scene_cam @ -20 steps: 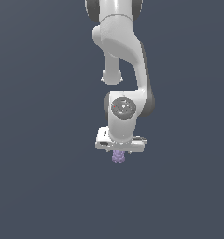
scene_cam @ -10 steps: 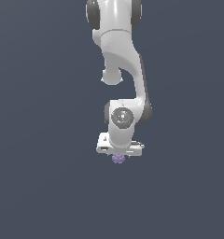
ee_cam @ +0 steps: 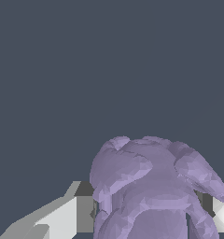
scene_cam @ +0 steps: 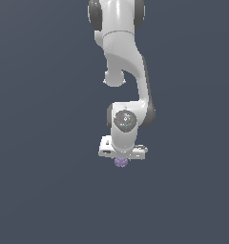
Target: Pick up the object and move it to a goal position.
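The object (scene_cam: 120, 162) is a small pale purple lumpy thing just under my white gripper (scene_cam: 121, 159) in the exterior view. My gripper is shut on it. In the wrist view the object (ee_cam: 153, 186) fills the space between my two fingers (ee_cam: 69, 217), which press on either side of it. Most of the object is hidden by the gripper body in the exterior view. No goal marker shows in either view.
The white arm (scene_cam: 123, 71) comes down from the top of the exterior view. A plain dark grey surface (scene_cam: 40, 190) lies all around. Nothing else is in view.
The gripper with the object has moved slightly downward in the exterior view. The arm's upper links have shifted with it.
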Tool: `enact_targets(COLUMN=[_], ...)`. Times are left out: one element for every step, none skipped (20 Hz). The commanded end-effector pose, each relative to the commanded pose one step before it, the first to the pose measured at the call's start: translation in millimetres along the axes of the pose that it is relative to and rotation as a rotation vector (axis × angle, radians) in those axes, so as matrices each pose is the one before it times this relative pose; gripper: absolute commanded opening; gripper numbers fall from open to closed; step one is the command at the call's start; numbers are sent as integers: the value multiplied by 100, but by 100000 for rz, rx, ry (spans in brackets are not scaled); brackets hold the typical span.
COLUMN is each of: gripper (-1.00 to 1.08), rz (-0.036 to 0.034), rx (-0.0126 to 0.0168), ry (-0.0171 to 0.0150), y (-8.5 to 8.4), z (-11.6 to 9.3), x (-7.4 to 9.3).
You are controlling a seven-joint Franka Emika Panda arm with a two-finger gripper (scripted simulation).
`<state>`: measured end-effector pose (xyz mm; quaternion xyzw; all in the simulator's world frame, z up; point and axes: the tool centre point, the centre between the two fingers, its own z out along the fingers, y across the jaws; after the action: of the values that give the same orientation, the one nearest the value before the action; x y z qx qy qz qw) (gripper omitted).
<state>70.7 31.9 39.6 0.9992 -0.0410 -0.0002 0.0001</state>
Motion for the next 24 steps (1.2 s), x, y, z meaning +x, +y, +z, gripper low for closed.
enact_targets(gripper=[-100,-100,-100,-100,-100,-100,-100,-100,-100,-100,-100,-100,-100,-100,-100,-100,-100,-100,-100,-100,-100,-100,-100,-100], rz=[-3,0,0,0,0,0,0,0,0,0,0,0,0,0,0,0,0,0,0,0,0,0,0,0], rx=[4,0,0,0,0,0,0,0,0,0,0,0,0,0,0,0,0,0,0,0,0,0,0,0], ry=[33,0,0,0,0,0,0,0,0,0,0,0,0,0,0,0,0,0,0,0,0,0,0,0], y=[-3,0,2,1,4,7,10,14,17,20,23,27,30,34,37,41,45,48,52,56,60,64,67,71], z=[-13,0,-5,-14,-42,-71,-100,-129,-159,-189,-220,-253,-286,-320,-355,-390,-425,-461,-497,-534,-571,-609,-647,-679], x=[14,0,-9,-11,-32,-54,-75,-98,-120,-143,-167,-191,-216,-242,-268,-294,-320,-347,-374,-401,-428,-455,-483,-506])
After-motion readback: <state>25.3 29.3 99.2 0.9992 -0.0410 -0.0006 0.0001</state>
